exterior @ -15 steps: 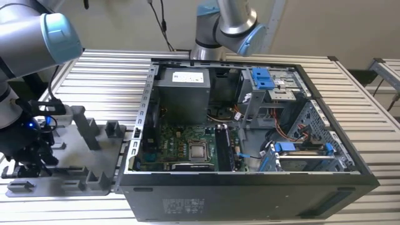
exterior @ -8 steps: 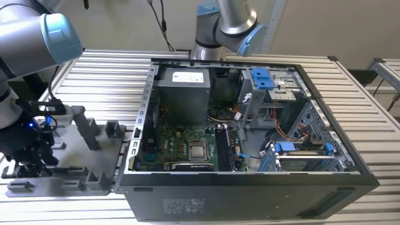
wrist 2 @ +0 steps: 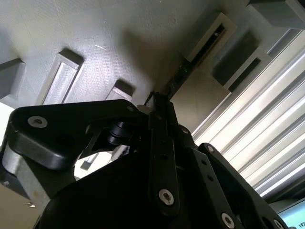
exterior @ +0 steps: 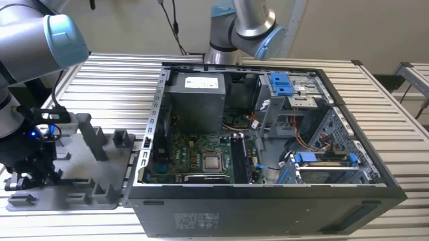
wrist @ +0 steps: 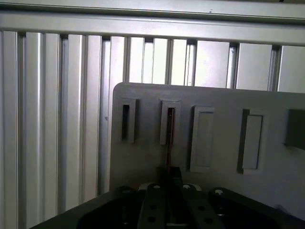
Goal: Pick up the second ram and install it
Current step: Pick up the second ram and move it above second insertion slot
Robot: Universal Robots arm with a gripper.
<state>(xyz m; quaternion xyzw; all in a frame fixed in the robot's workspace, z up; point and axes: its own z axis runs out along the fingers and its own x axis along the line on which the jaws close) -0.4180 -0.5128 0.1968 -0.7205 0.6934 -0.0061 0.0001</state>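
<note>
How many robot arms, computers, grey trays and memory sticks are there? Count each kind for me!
Robot arms: 2, one at the exterior view's left and one behind the case
Computer case: 1
Grey holder tray: 1
Ram stick: 1, gripped by the claw, its far end in a tray slot
Total: 5

The exterior view looks down at a slant from high up over the open case [exterior: 268, 206] on the slatted table [exterior: 120, 85]. It takes in the grey plate [exterior: 74, 173] at the exterior view's left, where the arm [exterior: 27, 45] reaches down. The first wrist view looks straight down past the gripper [wrist: 169, 174], close above that plate and the table. The second wrist view sits closer still, looking slantwise along the gripper. Both wrist views share one slot [wrist: 169, 126] [wrist 2: 208, 40].
</note>
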